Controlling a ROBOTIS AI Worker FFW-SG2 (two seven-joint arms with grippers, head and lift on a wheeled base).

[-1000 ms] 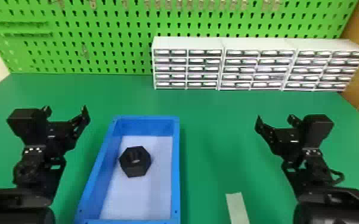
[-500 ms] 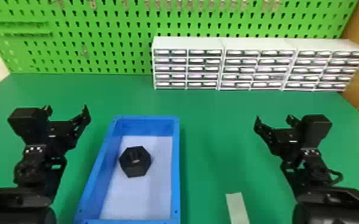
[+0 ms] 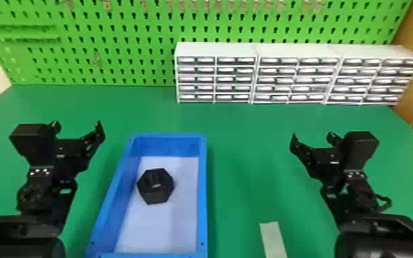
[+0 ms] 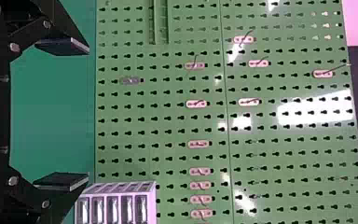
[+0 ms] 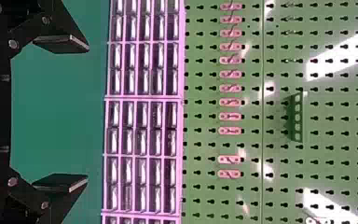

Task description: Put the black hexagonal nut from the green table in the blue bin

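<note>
The black nut [image 3: 155, 186] is already lying inside the blue bin [image 3: 202, 192] — between the left pincer [image 3: 78, 126] and the right pincer [image 3: 313, 137], nearer to the left one. Both are standing wide, holding nothing — so I am judging the task complete, nothing remaining.

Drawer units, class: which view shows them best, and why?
The head view: all three drawer units stand in full, fronts and tops visible. The right wrist view shows many fronts sideways, cut off at its edges; the left wrist view, part of one end.
</note>
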